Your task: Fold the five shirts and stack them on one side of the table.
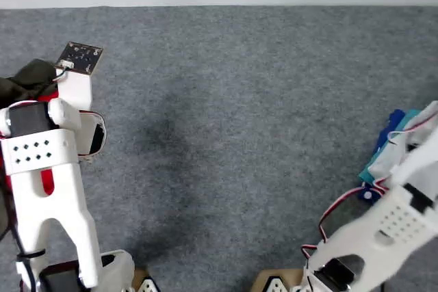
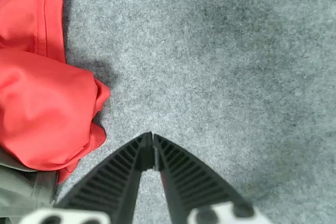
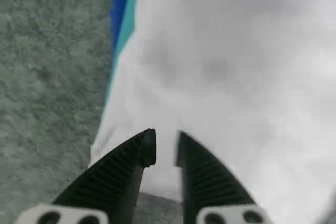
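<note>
Open the left end effector (image 2: 152, 145), closed beside the red shirt (image 2: 42, 108) at the left edge of the bench (image 1: 239, 100), before pinching one layer; the right end effector (image 3: 165, 150) hangs narrowly parted over the white shirt (image 3: 236, 77).

A lab: robot arm (image 1: 48, 169) on felt table (image 1: 239, 100).

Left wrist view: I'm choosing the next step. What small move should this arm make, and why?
Probably open the left gripper and ease it toward the red shirt: it is shut over bare mat, while the shirt lies crumpled beside it, not yet folded.
</note>
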